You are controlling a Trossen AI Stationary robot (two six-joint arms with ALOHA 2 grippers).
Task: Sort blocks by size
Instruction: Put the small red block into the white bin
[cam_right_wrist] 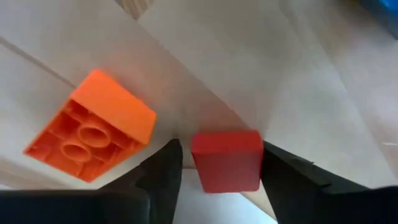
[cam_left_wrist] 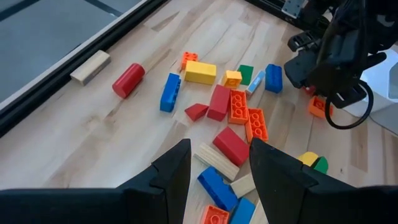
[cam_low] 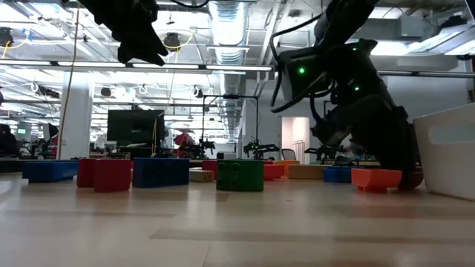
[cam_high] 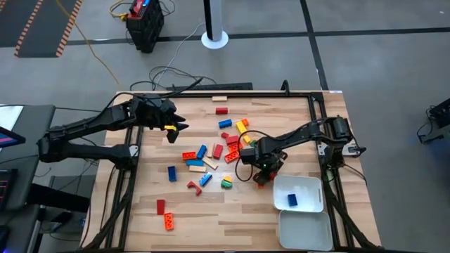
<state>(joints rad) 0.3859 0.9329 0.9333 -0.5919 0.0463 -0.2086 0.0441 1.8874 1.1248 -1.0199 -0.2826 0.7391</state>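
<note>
Several red, orange, blue, yellow, green and tan blocks (cam_high: 218,151) lie scattered on the wooden table; they also show in the left wrist view (cam_left_wrist: 230,106). My right gripper (cam_high: 262,176) is down at the table beside the white tray. It is open, with one finger on each side of a small red block (cam_right_wrist: 227,160). An orange block (cam_right_wrist: 90,127) lies upside down beside it. My left gripper (cam_high: 179,128) hangs open and empty above the table's far left part, and shows in its own view (cam_left_wrist: 221,149). My right gripper comes at the small red block from above, pointing down, with one finger at each of two opposite sides (cam_right_wrist: 198,163). A thin gap shows at one side; I cannot tell whether the fingers touch it. The block lies flat on the table.
A white tray (cam_high: 316,184) holding one blue block (cam_high: 292,200) stands right of my right gripper, with a second white tray (cam_high: 306,232) nearer the front edge. A tan block (cam_high: 220,100) and a red cylinder (cam_high: 222,110) lie at the far side. Bare wood shows at the near left.
</note>
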